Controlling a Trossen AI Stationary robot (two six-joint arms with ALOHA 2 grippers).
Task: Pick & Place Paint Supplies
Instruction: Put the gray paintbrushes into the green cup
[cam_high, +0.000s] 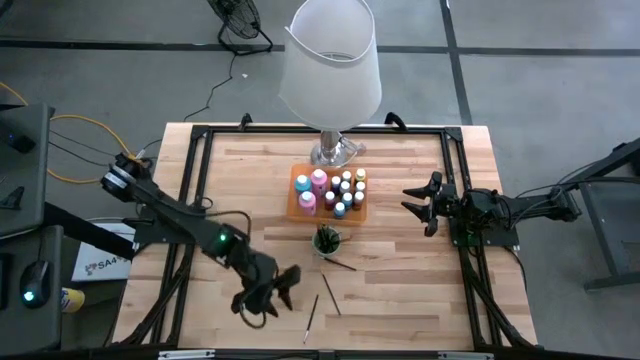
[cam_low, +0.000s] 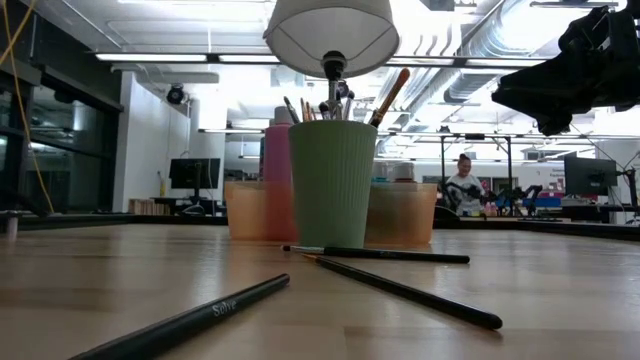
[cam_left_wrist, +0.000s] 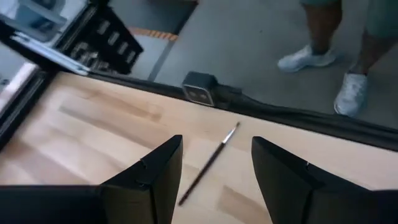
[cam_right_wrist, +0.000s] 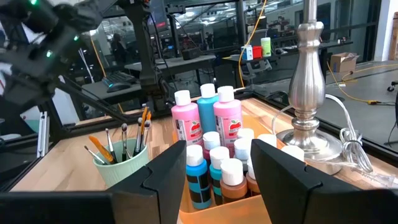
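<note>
We see the left gripper with its fingers apart above a loose brush near the table's front edge — the right gripper, also spread and empty, hangs beside the orange tray of paint bottles.

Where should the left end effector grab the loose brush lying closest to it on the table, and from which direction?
Take the nearest brush around the middle of its thin dark handle, coming straight down from above. It lies flat on the table, apart from the other brushes, so only a top-down pinch across the handle fits. The left end effector is open and hangs beside it.
</note>
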